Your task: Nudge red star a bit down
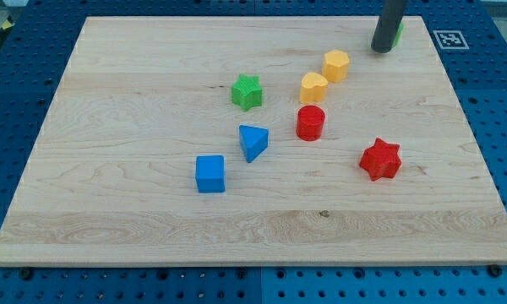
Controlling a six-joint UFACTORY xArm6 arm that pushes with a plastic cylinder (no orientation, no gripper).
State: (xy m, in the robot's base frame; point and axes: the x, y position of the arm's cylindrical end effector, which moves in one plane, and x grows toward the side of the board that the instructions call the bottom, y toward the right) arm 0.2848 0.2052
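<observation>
- My tip (381, 49) stood at the board's (152, 236) top right edge; as a plain rod, it gripped nothing.
- It sat just beside a partly hidden green block (399, 32); contact could not be determined.
- The red star (380, 159) lay well below my tip, apart from it.
- The yellow hexagon (336, 64) lay farther off than the green block, to my tip's left.

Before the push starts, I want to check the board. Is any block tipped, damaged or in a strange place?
Mostly no. Only a green block at the view's top right stands out: it is almost hidden behind my tip, so its shape is unclear. The red star lies flat and alone.
</observation>
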